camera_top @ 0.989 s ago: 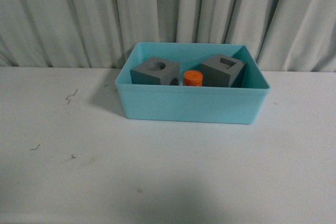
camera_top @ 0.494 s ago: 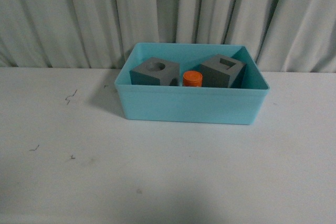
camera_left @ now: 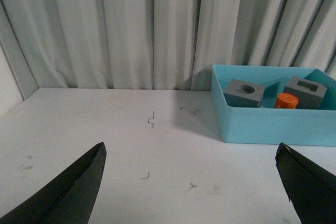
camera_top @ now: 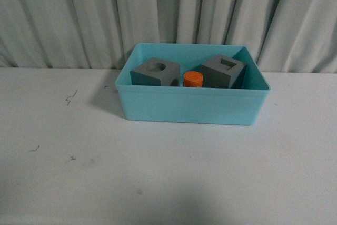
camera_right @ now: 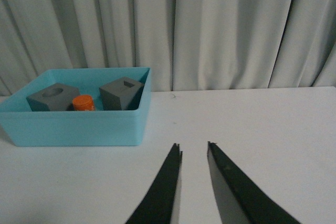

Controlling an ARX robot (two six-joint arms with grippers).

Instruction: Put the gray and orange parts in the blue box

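**All three parts in the box, both arms drawn back and empty**

The left gripper [camera_left: 191, 192] has its jaws wide apart over bare desk [camera_top: 168, 172]; the right gripper [camera_right: 194, 182] has its jaws nearly together with a narrow gap, holding nothing. Both sit well apart from the blue box [camera_top: 192, 106]. Nothing has shifted over the last second, so the task looks finished. Inside the smooth, low-walled plastic box stand a matte gray cube with a round recess [camera_top: 155, 72], a second gray cube with a square recess [camera_top: 224, 71], tilted, and between them a small orange cylinder [camera_top: 193, 78]. A pleated pale curtain [camera_top: 168, 9] hangs behind the scuffed white desk.
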